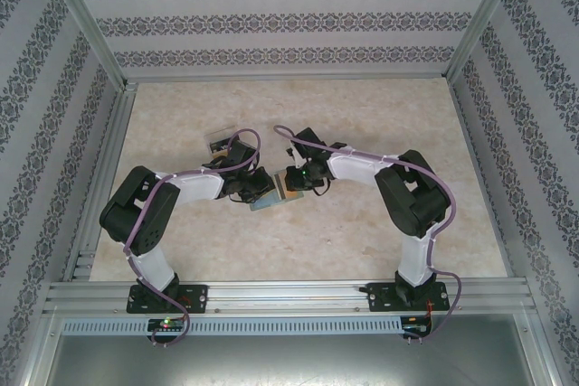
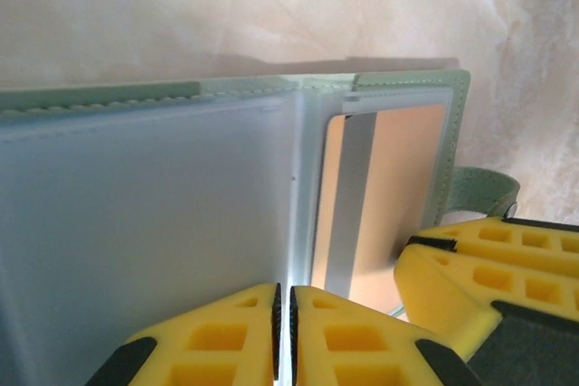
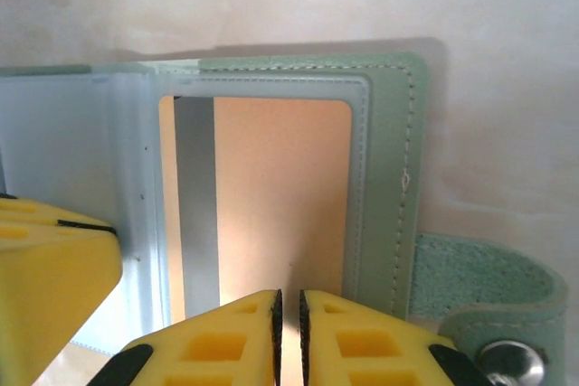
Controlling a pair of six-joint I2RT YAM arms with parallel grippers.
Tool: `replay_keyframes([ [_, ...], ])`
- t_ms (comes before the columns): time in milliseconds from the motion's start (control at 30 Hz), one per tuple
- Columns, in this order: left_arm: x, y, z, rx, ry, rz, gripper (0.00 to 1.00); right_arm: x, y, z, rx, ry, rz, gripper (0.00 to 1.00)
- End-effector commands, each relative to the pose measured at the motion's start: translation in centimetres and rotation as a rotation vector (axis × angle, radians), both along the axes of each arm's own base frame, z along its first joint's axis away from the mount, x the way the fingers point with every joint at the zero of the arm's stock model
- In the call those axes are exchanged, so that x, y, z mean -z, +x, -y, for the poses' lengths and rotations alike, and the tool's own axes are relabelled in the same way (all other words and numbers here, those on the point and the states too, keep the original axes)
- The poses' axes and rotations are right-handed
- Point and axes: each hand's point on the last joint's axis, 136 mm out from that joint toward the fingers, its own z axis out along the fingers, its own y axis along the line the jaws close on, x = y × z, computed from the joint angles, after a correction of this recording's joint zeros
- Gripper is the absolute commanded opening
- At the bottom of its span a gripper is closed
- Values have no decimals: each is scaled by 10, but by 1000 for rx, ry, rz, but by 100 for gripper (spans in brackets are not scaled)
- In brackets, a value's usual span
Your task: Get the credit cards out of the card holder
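Observation:
The grey-green card holder (image 1: 274, 196) lies open on the table between both arms. My left gripper (image 2: 283, 314) is shut just above its pale blue-grey lining (image 2: 136, 187), by the fold. A tan credit card (image 3: 280, 187) with a grey stripe sits in the holder's right-hand window pocket (image 3: 389, 160). My right gripper (image 3: 289, 332) is opening at that card's near edge. The closing tab (image 3: 479, 277) with its metal snap sticks out to the right. In the top view the left gripper (image 1: 256, 189) and right gripper (image 1: 294, 183) meet over the holder. The dark card is partly hidden.
A transparent tray (image 1: 222, 139) stands just behind the left arm's wrist. Patterned walls and an aluminium frame (image 1: 271, 296) enclose the beige table (image 1: 380, 115). The right gripper's yellow fingers (image 2: 488, 268) crowd the left wrist view's lower right.

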Motion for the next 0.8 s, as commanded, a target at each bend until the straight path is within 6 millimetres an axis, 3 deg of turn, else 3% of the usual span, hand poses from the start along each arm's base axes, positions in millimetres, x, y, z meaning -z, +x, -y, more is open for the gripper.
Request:
replay_keyframes([
  [0,10,-7,-3,6,39,-17,14,-7,4,3,-2,-11,13,18],
  [200,15,-9,-4,11,51,-31,13,-10,7,5,2,-15,25,18],
  [400,22,-14,-7,17,70,-55,13,-27,12,3,-2,2,56,21],
  [767,23,-14,-6,23,71,-59,13,-3,12,15,12,-33,18,20],
])
